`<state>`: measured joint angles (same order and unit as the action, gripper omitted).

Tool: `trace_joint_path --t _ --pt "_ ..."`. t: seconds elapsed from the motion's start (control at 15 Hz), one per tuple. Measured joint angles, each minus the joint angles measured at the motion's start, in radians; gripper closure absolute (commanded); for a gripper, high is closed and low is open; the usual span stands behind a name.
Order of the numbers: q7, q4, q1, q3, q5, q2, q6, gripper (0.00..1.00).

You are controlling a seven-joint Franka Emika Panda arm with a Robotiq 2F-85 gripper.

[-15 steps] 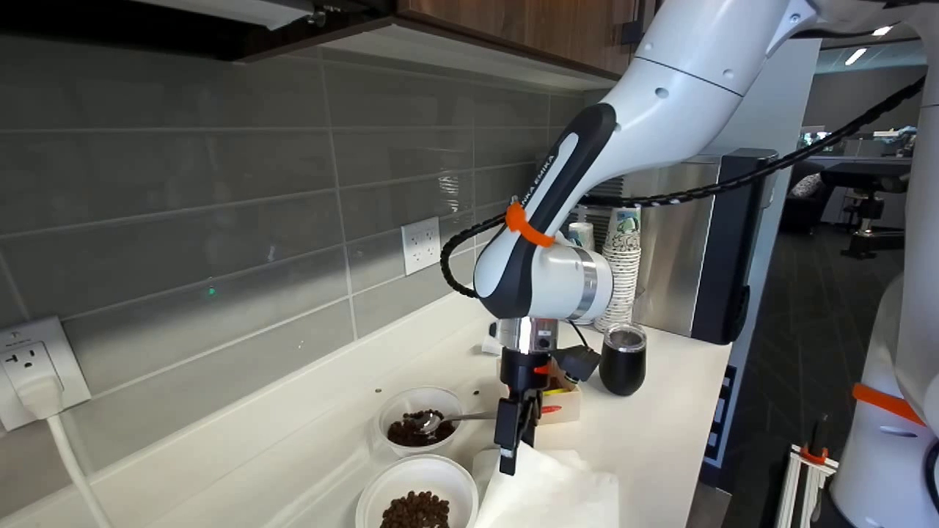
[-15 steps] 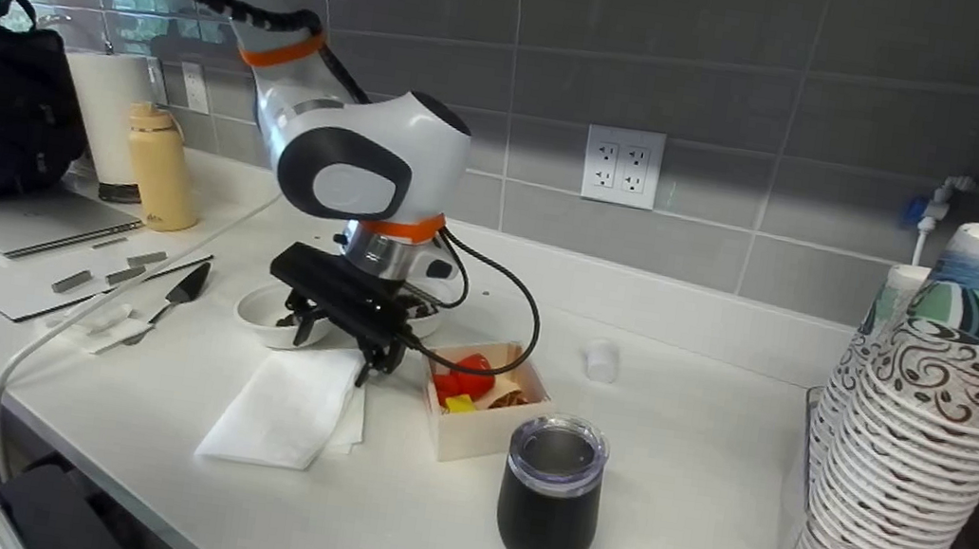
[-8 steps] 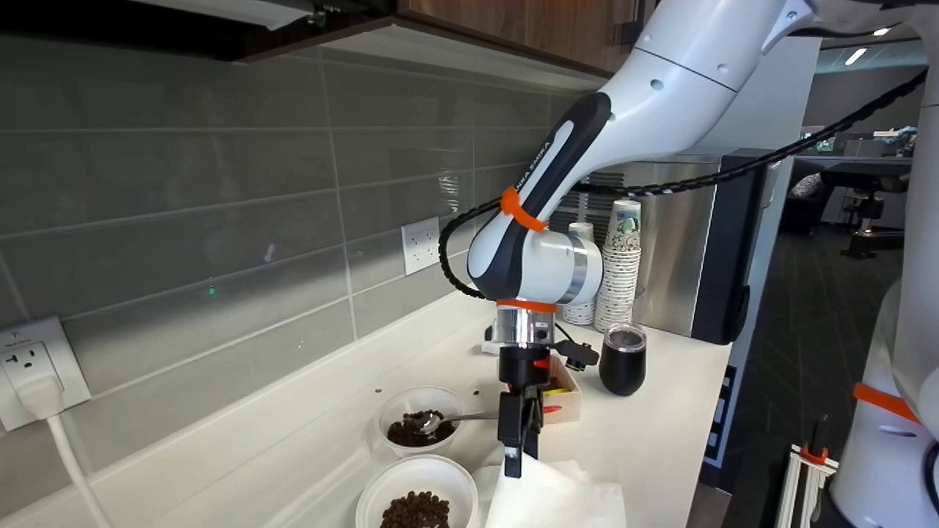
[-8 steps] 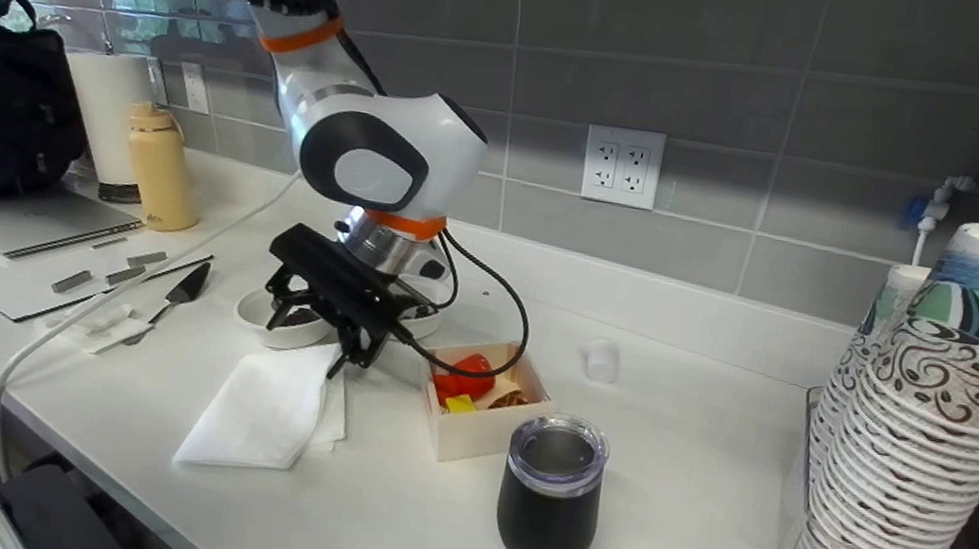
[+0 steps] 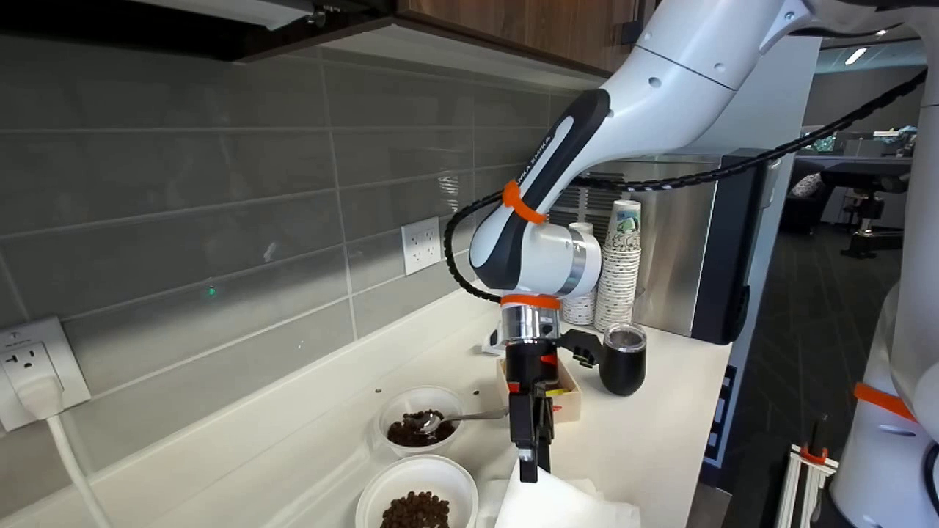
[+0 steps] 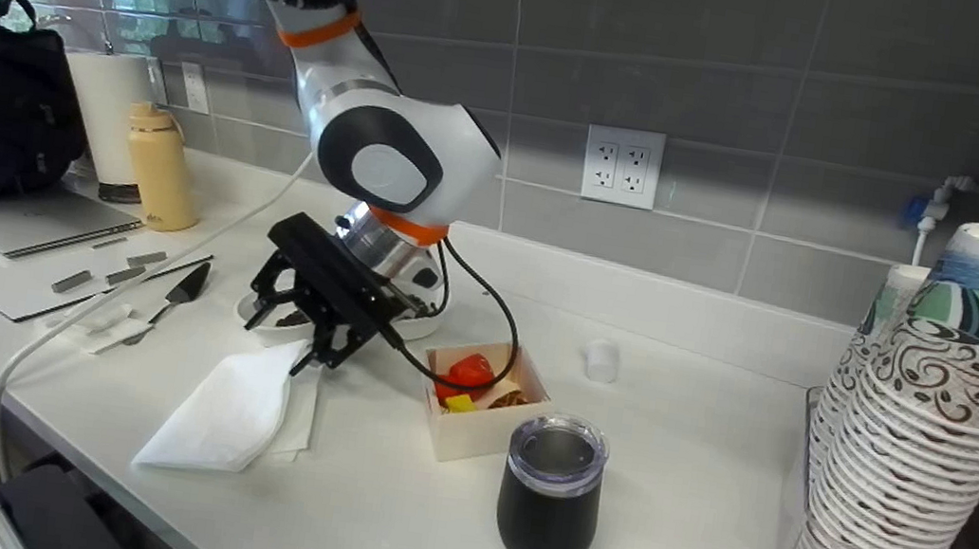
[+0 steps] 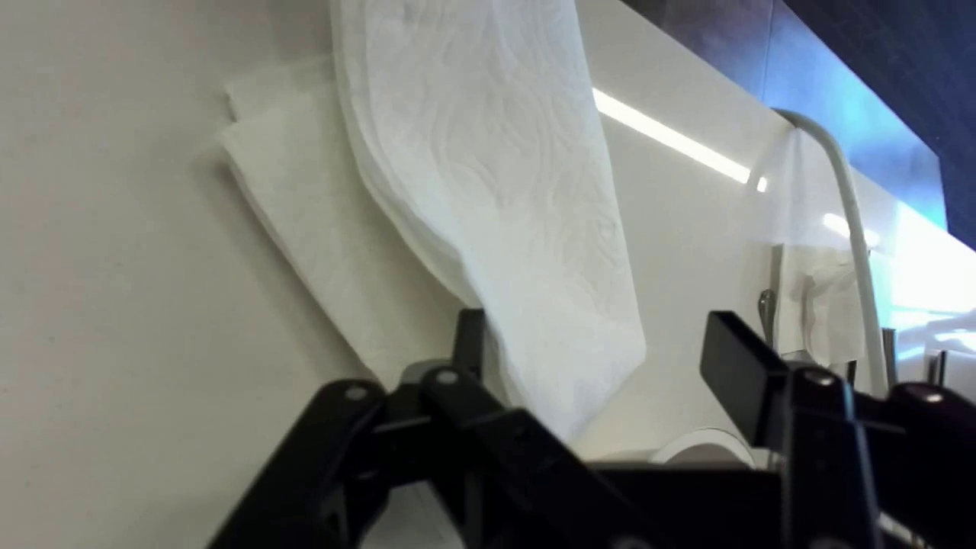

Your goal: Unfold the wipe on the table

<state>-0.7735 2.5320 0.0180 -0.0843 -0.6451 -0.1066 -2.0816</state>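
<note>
The white wipe (image 6: 216, 413) lies folded on the white table (image 6: 678, 435), its upper layers askew over lower ones. In the wrist view the wipe (image 7: 503, 168) shows a bulging upper layer with a curved edge, apart from the layer below. My gripper (image 7: 601, 347) is open, its fingers wide apart. One finger touches or sits just under the upper layer's edge; the other stands free beyond the wipe. In both exterior views the gripper (image 5: 536, 473) (image 6: 279, 343) is low over the end of the wipe (image 5: 561, 507) nearest the bowls. The exact finger contact is partly hidden.
Two white bowls of dark food (image 5: 458, 477) (image 5: 392, 411) stand beside the wipe, one with a spoon (image 5: 480, 415). A small box of food (image 6: 475, 443) and a black tumbler (image 6: 547, 522) stand near. A white cable (image 6: 17, 361) crosses the table. Stacked cups (image 6: 888, 503) stand further off.
My gripper has moved away from the food box, leftward in the exterior view that faces the tumbler, and has turned somewhat. The wipe has slid and turned the same way, its upper layer bulging more.
</note>
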Motion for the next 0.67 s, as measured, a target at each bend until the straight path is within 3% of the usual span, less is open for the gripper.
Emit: trace_joint_path --t 0.4,0.67 --pt "0.000 -0.007 0.000 0.006 0.000 0.000 0.011 0.99" --pt "0.000 -0.019 -0.005 0.012 0.000 0.000 0.032 1.00"
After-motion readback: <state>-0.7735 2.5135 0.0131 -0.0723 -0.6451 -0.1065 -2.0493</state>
